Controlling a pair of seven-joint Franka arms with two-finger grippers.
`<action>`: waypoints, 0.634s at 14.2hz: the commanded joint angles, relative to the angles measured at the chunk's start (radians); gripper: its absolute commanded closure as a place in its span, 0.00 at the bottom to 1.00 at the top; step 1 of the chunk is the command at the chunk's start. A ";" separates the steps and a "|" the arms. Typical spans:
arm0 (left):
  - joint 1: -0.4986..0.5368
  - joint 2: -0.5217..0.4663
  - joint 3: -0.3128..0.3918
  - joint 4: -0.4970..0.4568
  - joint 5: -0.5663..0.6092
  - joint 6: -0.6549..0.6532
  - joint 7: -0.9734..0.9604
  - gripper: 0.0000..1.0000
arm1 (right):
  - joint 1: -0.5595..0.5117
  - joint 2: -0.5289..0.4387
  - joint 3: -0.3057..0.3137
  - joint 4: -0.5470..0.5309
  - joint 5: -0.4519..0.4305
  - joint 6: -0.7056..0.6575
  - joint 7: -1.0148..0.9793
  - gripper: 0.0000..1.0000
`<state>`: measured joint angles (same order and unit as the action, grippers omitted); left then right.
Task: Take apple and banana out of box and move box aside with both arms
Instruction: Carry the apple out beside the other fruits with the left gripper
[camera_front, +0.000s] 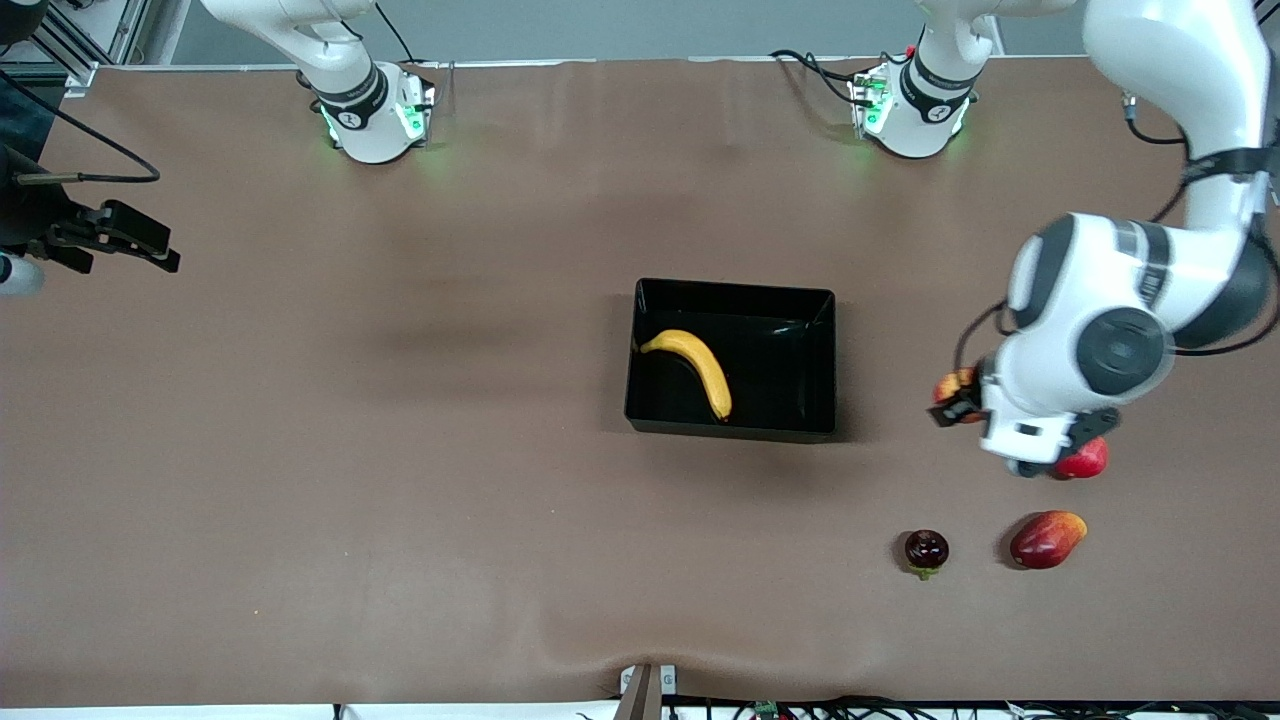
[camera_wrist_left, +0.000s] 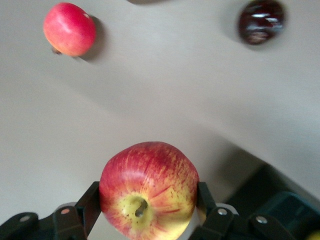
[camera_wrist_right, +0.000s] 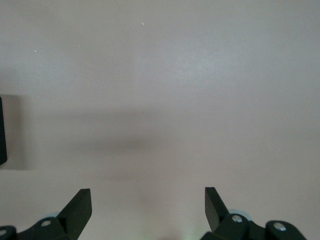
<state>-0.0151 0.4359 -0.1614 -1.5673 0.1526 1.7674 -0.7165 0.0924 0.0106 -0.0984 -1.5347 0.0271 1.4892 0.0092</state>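
Note:
The black tray (camera_front: 820, 310) sits mid-table with the yellow banana (camera_front: 692, 368) lying in it. My left gripper (camera_front: 955, 400) is shut on the red-and-yellow apple (camera_front: 948, 384) and holds it over bare table between the tray and the left arm's end. In the left wrist view the apple (camera_wrist_left: 148, 190) sits stem-up, clamped between both fingers (camera_wrist_left: 92, 200), and a dark corner of the tray (camera_wrist_left: 280, 205) shows. My right gripper (camera_front: 130, 240) waits open and empty over bare table at the right arm's end; its wrist view (camera_wrist_right: 148, 196) shows only tabletop between the fingers.
A plain red pomegranate (camera_front: 1088, 460) lies half under the left wrist and also shows in the left wrist view (camera_wrist_left: 69, 29). A red-orange mango (camera_front: 1047, 538) and a small dark red fruit (camera_front: 926, 550) lie nearer the front camera. The dark fruit shows in the left wrist view (camera_wrist_left: 261, 21).

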 joint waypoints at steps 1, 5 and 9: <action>0.085 0.006 -0.012 -0.069 0.005 0.077 0.130 1.00 | -0.006 0.008 -0.001 0.007 0.010 -0.001 0.002 0.00; 0.167 0.070 -0.009 -0.135 0.022 0.294 0.335 1.00 | -0.020 0.038 -0.007 0.008 0.010 0.006 -0.006 0.00; 0.219 0.194 -0.001 -0.100 0.025 0.440 0.506 1.00 | -0.045 0.071 -0.007 0.013 0.013 0.058 -0.008 0.00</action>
<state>0.1903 0.5785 -0.1598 -1.7028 0.1538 2.1632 -0.2638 0.0692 0.0627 -0.1121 -1.5361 0.0271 1.5284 0.0089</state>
